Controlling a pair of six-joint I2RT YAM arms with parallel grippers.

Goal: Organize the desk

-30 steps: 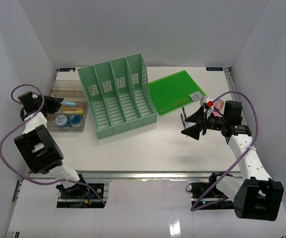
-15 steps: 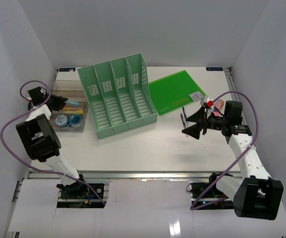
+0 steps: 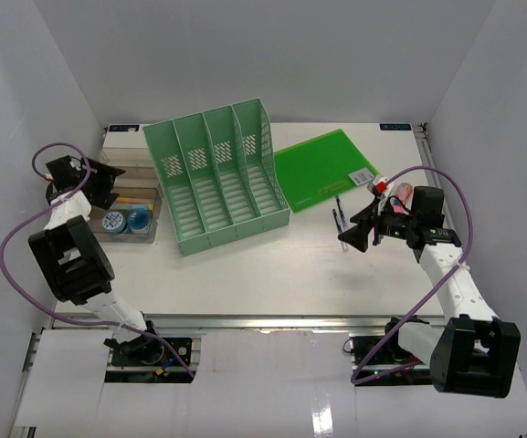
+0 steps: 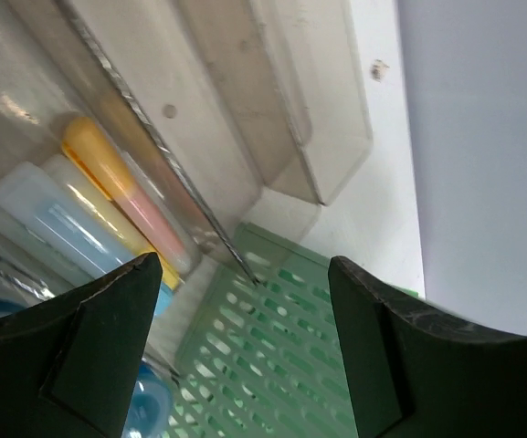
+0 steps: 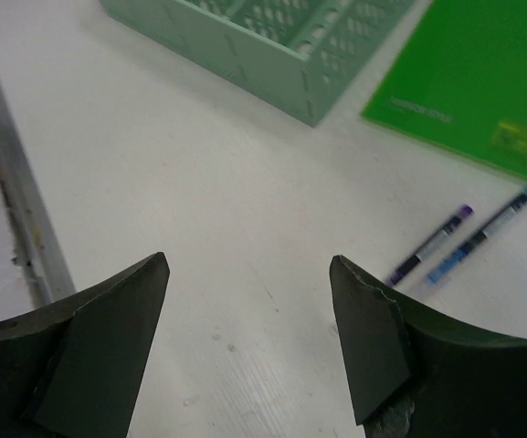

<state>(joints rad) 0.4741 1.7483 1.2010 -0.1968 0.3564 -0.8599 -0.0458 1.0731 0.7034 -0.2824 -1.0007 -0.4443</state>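
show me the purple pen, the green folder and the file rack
purple pen (image 5: 432, 245): right wrist view, middle of its barrel
green folder (image 3: 318, 169): top view, middle of its cover
file rack (image 3: 212, 196): top view, slatted floor of a middle slot

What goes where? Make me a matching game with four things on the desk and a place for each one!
Things:
1. mint file rack
2. green folder
3. two pens
4. clear tray

Places:
A. lying on the bare desk by the folder's near edge
B. far left, beside the rack
C. standing upright between the tray and the folder
D. lying flat, right of the rack

Pairs: 1-C, 2-D, 3-A, 4-B
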